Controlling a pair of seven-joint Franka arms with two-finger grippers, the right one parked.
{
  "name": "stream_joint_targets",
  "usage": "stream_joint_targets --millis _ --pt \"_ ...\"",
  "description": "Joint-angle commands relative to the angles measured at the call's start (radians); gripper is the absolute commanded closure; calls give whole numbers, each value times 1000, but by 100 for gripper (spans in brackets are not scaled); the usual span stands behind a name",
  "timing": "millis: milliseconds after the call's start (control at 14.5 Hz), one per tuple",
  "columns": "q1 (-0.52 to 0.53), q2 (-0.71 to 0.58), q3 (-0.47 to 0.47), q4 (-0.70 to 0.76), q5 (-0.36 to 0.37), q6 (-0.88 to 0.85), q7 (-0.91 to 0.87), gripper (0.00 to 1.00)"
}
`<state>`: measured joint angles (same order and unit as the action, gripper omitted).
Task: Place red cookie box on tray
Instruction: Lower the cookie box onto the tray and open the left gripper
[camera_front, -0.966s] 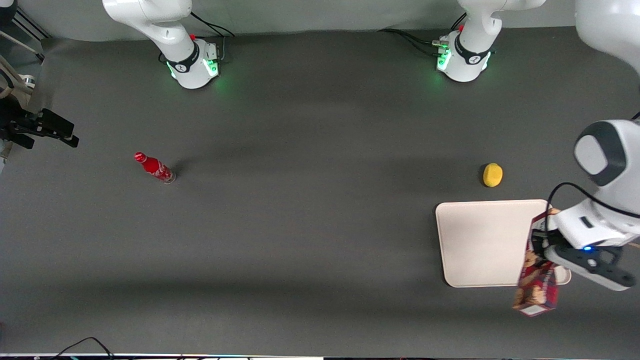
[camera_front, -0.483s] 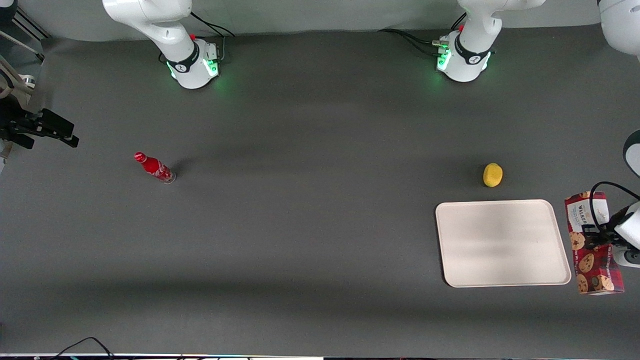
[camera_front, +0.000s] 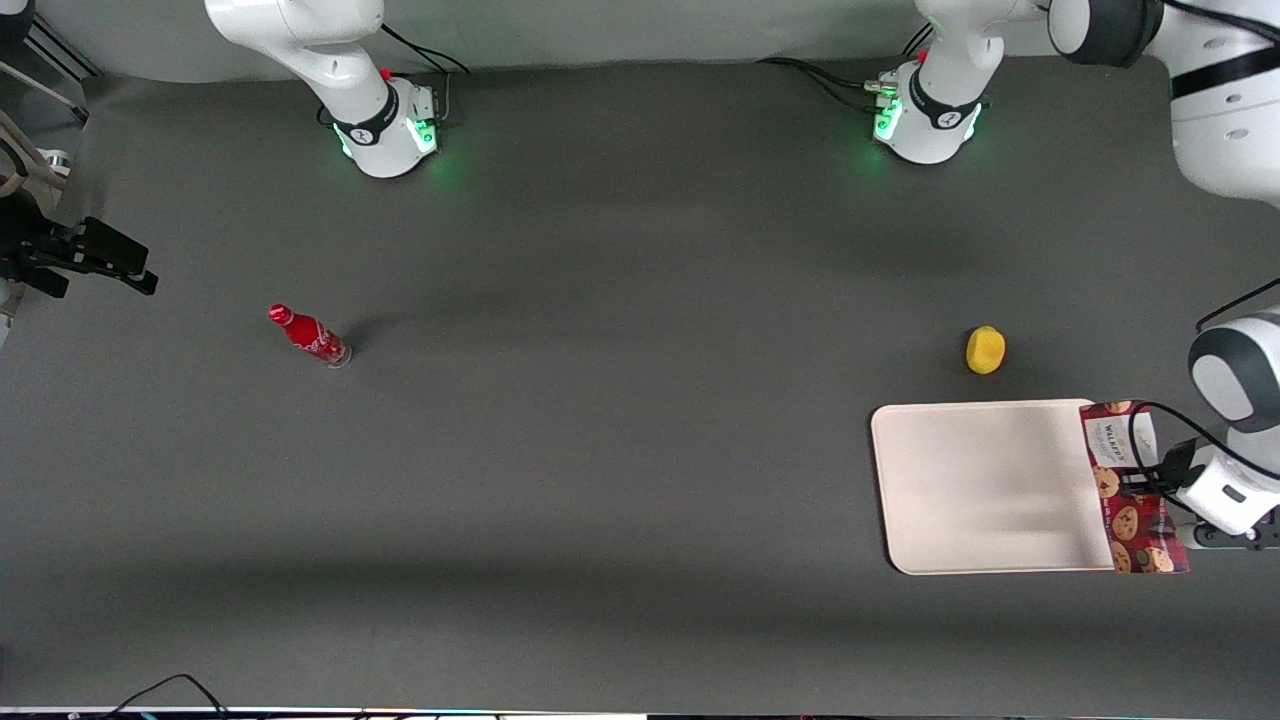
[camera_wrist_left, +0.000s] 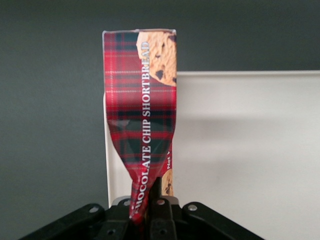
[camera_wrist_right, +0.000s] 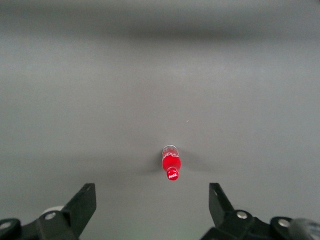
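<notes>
Claw (camera_front: 1165, 487): at the working arm's end of the bench (camera_front: 620, 480), over the tray edge nearest that end. Fingers pinched tight on the red cookie box (camera_front: 1132, 487); carton wall visibly crushed inward at the grip in the wrist view (camera_wrist_left: 145, 125).

Red cookie box: held by claw, touching it, clamped partway along its length. Red tartan, choc-chip cookie pics, white label end. In the front view it overlaps the tray rim on the working arm's side; white label end farther from the front camera than the claw, cookie-print end nearer to it. Whether it rests on the tray or hangs above it — cannot tell. Wrist view: seen edge-on, narrow side w/ "CHOCOLATE CHIP SHORTBREAD" lettering, running straight out from the claw (camera_wrist_left: 150, 212), tray edge just beside and under it.

Tray (camera_front: 980, 490): cream-beige, rounded corners, low rim. Lies beside the claw, stretching from it toward the parked arm's end. Flat on bench. Also in the wrist view (camera_wrist_left: 250, 150), pale surface beside the box.

Yellow round item (camera_front: 985, 350): on bench, farther from the front camera than the claw, near the tray rim but apart from it.

Red bottle (camera_front: 309, 336): well apart from the claw, toward the parked arm's end. Upright per the right wrist view (camera_wrist_right: 171, 165).
</notes>
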<state>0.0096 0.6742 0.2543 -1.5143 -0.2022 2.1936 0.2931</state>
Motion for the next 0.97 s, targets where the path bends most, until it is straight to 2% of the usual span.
stream_joint_targets --millis 0,759,828,897 --pt "6 4 14 -55 -37 82 -11 100" --pt "-3 24 13 -86 -29 167 -12 98" --pt "-5 24 14 -86 -28 167 -12 92" --pt "-6 22 14 -86 -28 167 -12 75"
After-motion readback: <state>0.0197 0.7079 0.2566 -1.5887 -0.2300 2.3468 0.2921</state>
